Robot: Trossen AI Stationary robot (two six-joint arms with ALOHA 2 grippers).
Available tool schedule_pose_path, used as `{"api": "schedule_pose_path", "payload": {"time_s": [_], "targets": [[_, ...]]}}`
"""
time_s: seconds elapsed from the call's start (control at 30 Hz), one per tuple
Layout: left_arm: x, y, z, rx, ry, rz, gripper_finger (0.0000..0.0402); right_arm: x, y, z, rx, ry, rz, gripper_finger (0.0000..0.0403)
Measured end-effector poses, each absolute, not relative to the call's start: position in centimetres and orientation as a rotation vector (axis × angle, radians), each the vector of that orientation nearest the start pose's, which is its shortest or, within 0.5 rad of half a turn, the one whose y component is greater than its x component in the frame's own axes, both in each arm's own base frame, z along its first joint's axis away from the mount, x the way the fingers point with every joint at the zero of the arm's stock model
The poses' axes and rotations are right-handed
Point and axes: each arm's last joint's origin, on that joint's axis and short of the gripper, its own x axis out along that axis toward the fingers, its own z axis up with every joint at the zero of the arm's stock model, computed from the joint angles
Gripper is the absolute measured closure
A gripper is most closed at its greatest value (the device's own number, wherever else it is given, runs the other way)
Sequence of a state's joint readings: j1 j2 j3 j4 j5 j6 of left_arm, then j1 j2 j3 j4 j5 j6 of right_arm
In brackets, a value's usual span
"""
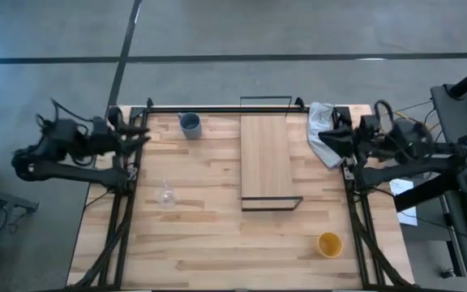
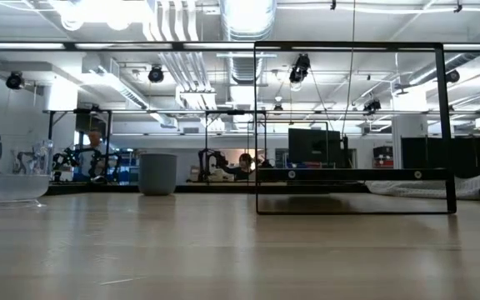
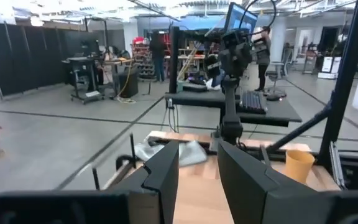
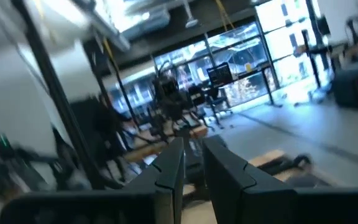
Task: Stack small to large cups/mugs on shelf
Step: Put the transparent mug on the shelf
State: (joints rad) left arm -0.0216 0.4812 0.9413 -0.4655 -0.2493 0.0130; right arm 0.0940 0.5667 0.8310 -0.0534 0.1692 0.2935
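Note:
The light-wood shelf (image 1: 266,154) lies on the table right of centre, with black wire frames at its short ends (image 2: 352,125). The blue-grey cup (image 1: 190,124) stands upright at the far edge and also shows in the low view (image 2: 157,173). The tiny clear glass (image 1: 166,195) stands at the left (image 2: 11,171). The yellow-orange cup (image 1: 329,243) stands near the front right (image 3: 299,165). My left gripper (image 1: 143,134) hovers at the table's left edge, slightly open and empty. My right gripper (image 1: 328,138) hovers at the right edge over the white cloth, with a narrow gap and empty.
A crumpled white cloth (image 1: 321,134) lies at the far right corner beside the shelf. Black frame rails run along the table's left, right and far edges. A bare stretch of planks lies between the glass and the yellow-orange cup.

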Motion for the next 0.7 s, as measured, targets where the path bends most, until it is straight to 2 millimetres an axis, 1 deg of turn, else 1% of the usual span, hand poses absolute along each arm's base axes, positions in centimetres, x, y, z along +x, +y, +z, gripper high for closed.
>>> {"api": "schedule_pose_path", "payload": {"time_s": [0.13,0.2,0.27,0.37,0.47,0.53,0.6,0.7], "targets": [[7.2,0.6,42.3,0.003,-0.079,0.23,0.0304,12.1,0.7,42.9,0.122,-0.162,-0.055,0.0349],[6.9,0.6,43.6,-0.004,-0.124,0.23,0.0304,12.6,0.7,44.4,0.041,-0.133,-0.062,0.0349],[6.6,0.6,44.5,-0.007,-0.149,0.23,0.0304,13.1,0.8,45.9,-0.016,-0.118,-0.065,0.0349],[6.4,0.6,45.2,-0.01,-0.163,0.23,0.0304,14.0,0.9,47.4,-0.051,-0.079,-0.066,0.0349],[6.7,0.6,45.2,-0.015,-0.154,0.23,0.0304,14.7,0.9,48.3,-0.059,-0.02,-0.064,0.0349],[7.0,0.6,45.0,-0.04,-0.138,0.228,0.0304,15.2,1.0,48.5,-0.065,0.034,-0.063,0.0349],[7.4,0.6,44.7,-0.085,-0.112,0.226,0.0304,15.8,1.0,48.4,-0.062,0.094,-0.061,0.0349],[8.0,0.6,43.9,-0.158,-0.018,0.244,0.0304,16.8,1.1,47.9,-0.051,0.167,-0.061,0.0349]]}}
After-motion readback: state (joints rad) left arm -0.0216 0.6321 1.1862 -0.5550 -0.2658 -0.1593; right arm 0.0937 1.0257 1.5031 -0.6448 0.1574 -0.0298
